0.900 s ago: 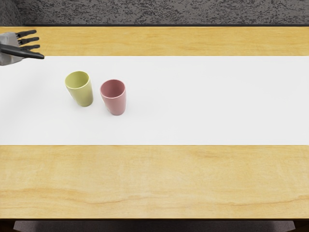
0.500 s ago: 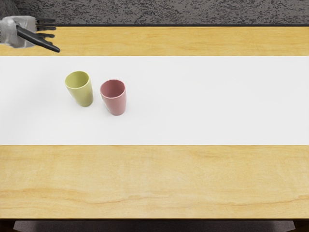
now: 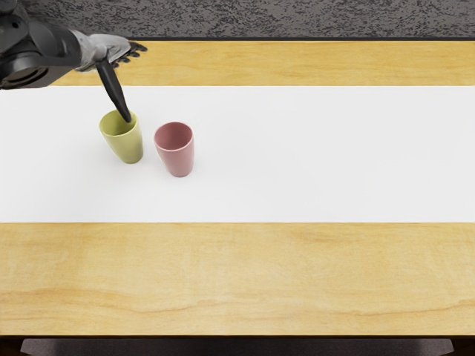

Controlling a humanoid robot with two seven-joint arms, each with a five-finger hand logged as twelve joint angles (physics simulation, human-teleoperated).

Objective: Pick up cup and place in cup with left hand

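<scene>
"Watching the thumb (image 3: 113, 90) first. In the head view its tip overlaps the rim of the yellow-green cup (image 3: 129, 145). We can't tell if it touches. If we come down on this line, it could clip the rim and tip the cup."

"Agreed. Where's the other one?"

"Pink cup (image 3: 177, 157) is upright just beside it, small gap, both on the white strip (image 3: 319, 156). If we swing wide on the grasp, we likely bump it and lose our nesting target, assuming yellow-green goes into pink."

"Other risks?"

"Walls taper toward the base, so a weak squeeze might let the cup slip. Off-center on the drop, we'd probably catch rim on rim and knock the pink one over."

"Pose?"

"Left arm (image 3: 46, 53) reaches in from the left edge. Left hand (image 3: 101, 50) is beyond the yellow-green cup, toward the table's (image 3: 245, 278) far edge. Fingers (image 3: 133, 52) extend rightward, thumb spread well apart from them and angled down at the cup. Grip is wide, nothing held. We judge this as pre-grasp, no lift yet."
</scene>
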